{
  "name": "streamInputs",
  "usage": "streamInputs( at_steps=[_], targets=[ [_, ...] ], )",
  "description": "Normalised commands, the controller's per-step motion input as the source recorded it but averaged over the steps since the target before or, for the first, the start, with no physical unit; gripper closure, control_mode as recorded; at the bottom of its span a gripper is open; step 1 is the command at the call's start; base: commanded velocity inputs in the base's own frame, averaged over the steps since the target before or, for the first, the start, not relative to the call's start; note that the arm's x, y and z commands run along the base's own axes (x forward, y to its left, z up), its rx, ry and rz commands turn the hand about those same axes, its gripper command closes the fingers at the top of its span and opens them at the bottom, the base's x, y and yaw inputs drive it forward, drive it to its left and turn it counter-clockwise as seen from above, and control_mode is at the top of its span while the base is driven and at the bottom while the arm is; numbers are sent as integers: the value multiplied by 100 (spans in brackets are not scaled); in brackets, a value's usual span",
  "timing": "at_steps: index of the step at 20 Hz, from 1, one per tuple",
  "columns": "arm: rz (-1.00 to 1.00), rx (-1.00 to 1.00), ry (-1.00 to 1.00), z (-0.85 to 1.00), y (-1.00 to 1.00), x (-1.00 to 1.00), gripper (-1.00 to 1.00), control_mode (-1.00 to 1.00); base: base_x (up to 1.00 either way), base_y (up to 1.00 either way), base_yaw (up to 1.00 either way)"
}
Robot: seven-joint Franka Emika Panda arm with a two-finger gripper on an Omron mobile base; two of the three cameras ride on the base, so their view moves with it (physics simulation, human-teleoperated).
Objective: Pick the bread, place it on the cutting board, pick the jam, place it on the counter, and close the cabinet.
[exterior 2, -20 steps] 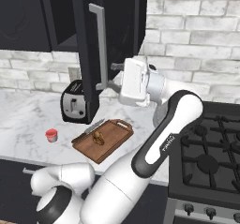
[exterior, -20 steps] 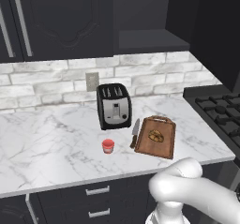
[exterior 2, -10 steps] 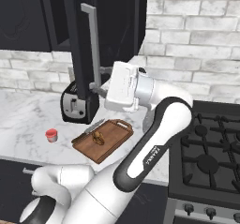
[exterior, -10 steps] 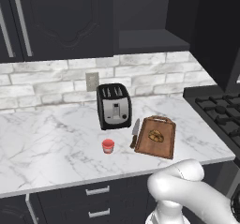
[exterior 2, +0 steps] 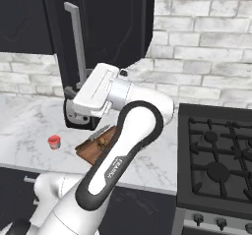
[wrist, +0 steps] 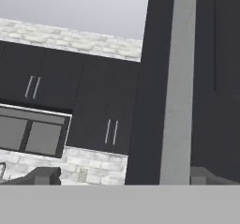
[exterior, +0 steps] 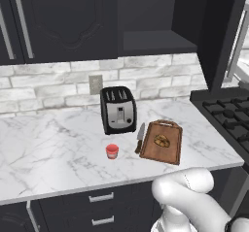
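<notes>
My gripper [exterior 2: 70, 100] is open, up against the cabinet door [exterior 2: 106, 27] just under the lower end of its long silver handle [exterior 2: 76, 42]. In the hand view the handle [wrist: 178, 78] runs upright just inside the right fingertip [wrist: 200, 175], and nothing is gripped. The door [exterior: 219, 32] stands swung out, and the open cabinet shelf [exterior: 151, 41] shows behind it. The bread [exterior: 162, 140] lies on the cutting board [exterior: 170, 151]. The red jam [exterior: 112, 151] stands on the marble counter [exterior: 48, 153], left of the board. From the right side, the jam [exterior 2: 54, 141] and bread [exterior 2: 102, 142] show below my arm.
A black-and-silver toaster [exterior: 118, 109] stands behind the jam, and a knife [exterior: 140, 138] lies along the board's left edge. A black gas stove [exterior 2: 216, 160] borders the counter on the right. Closed dark cabinets [exterior: 63, 17] hang at upper left.
My hand has swung left across the right base view, and the door's handle has shifted left with it. The jaws stay open. Bread, jam and board have not moved.
</notes>
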Motion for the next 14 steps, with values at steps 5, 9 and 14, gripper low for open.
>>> streamInputs(
  at_steps=[5, 9, 14],
  targets=[
    [-25, 0, 0, 4, 64, 0, -100, -100, 0, 0, 0],
    [-30, 0, 0, 3, 66, 0, -100, -100, 0, 0, 0],
    [-31, 0, 0, 6, 62, 0, -100, -100, 0, 0, 0]
  ],
)
